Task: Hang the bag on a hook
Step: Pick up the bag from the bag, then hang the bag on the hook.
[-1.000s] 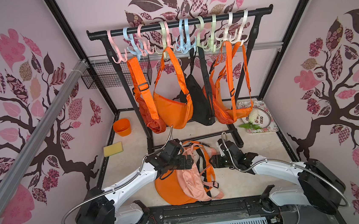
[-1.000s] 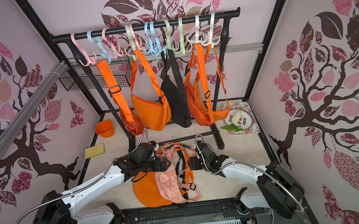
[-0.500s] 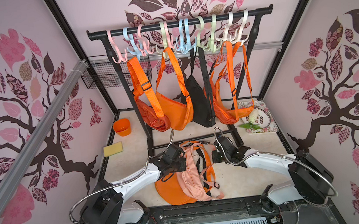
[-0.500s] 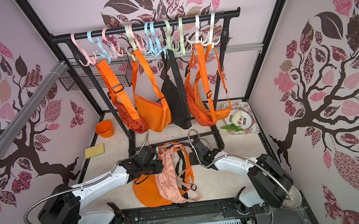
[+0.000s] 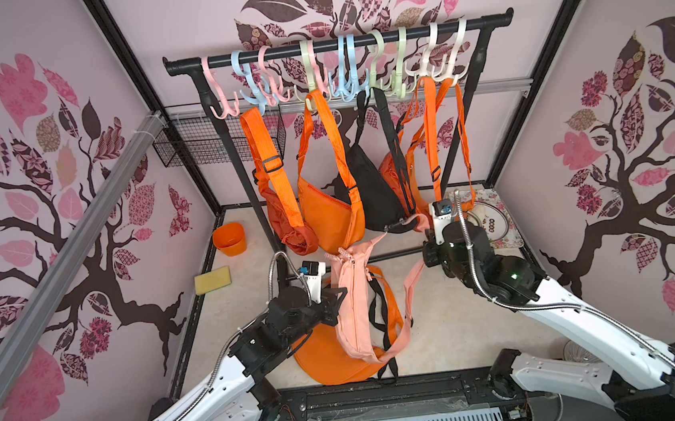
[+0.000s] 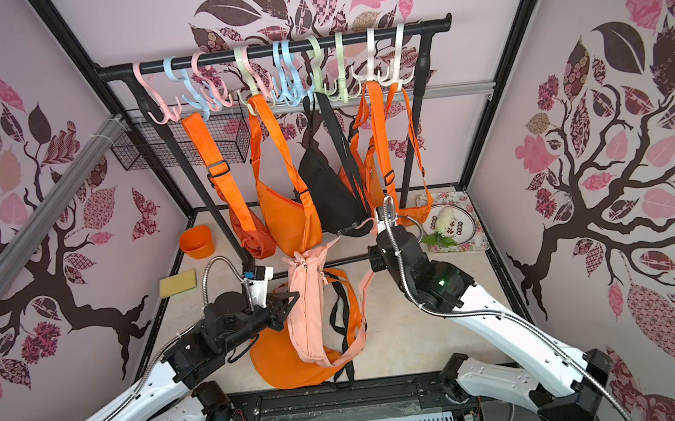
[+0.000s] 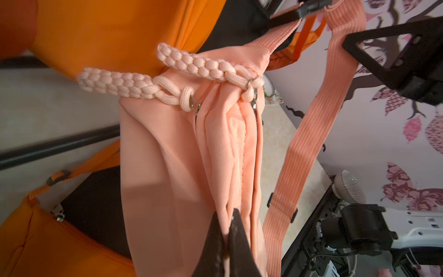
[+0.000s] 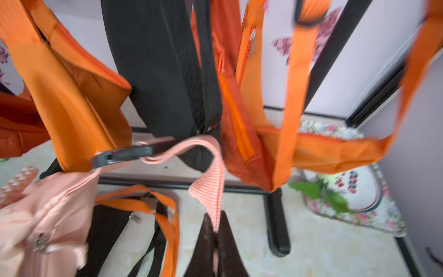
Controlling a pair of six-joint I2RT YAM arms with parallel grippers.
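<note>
Peach bag (image 5: 352,302): raised at its upper end in front of the rack, hanging lengthwise between the two arms; its lower end rests on an orange bag (image 5: 332,358) that lies flat on the worktop (image 5: 454,322); it is on no hook
Left claw (image 7: 226,214): closed tight, the tips pinching a fold of the bag's fabric just beside the zip, about midway along the body
Right claw (image 8: 215,223): closed tight on the peach strap (image 8: 208,182), held higher and nearer the rack than the left one
Strap: from the right claw's tips it loops up and over to a black buckle (image 8: 124,153) at the bag's raised end; in both top views its other run hangs down to the bag's lower end
Zip pulls: two pale braided cords (image 7: 134,84) at the raised end, close against a hanging orange bag
Rail (image 5: 337,38): black bar across the back, lined with pastel hooks (image 5: 401,56) in pink, blue, green and white
Hung bags: several orange ones and one black bag (image 5: 371,192), their straps over hooks from near the left end to the right end of the rail
Worktop edges: an orange cup (image 5: 229,239) and a yellow sponge (image 5: 212,280) at the left, a floral tray (image 5: 495,222) at the back right
</note>
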